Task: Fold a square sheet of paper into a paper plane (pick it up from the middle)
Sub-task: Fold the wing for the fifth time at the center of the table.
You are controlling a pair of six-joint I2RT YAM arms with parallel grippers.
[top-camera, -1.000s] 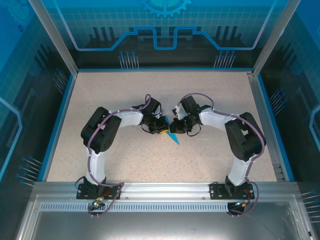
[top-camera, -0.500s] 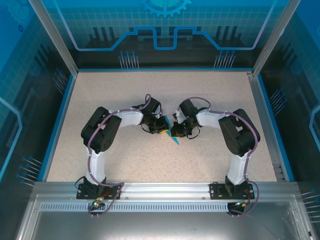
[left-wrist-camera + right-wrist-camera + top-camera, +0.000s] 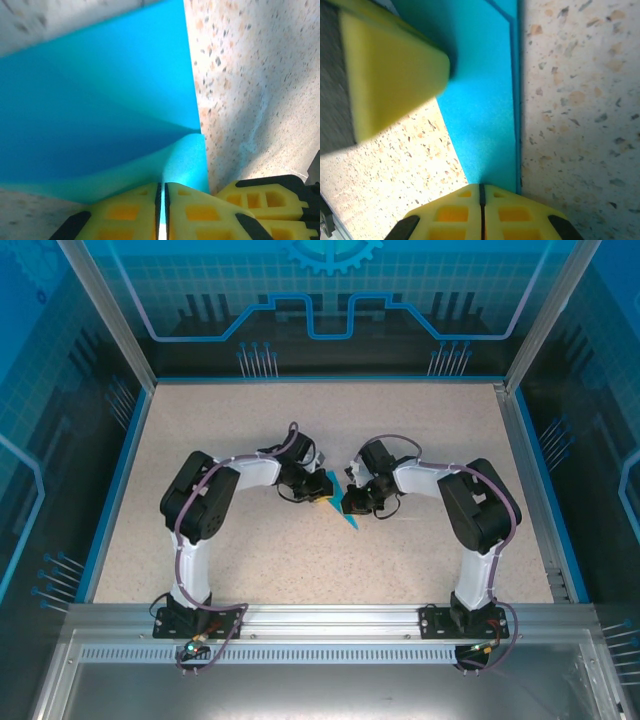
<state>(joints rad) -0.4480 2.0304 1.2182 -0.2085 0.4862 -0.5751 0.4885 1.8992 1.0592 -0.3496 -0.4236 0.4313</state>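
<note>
Right wrist view: clamped shut with right gripper (image 3: 481,192) on folded blue paper (image 3: 485,115) just ahead of the fingertips; not yet pinched with left gripper (image 3: 161,187). Best kept right pinch firm, crease drawn taut over table (image 3: 580,100) beyond. Since a second earlier: tucked right elbow inward, nudged left wrist slightly outward.

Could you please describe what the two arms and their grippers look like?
The left arm and right arm have white links, bulky black joints and lilac cables alongside. The left gripper and right gripper have yellow fingers with recessed pockets.
</note>
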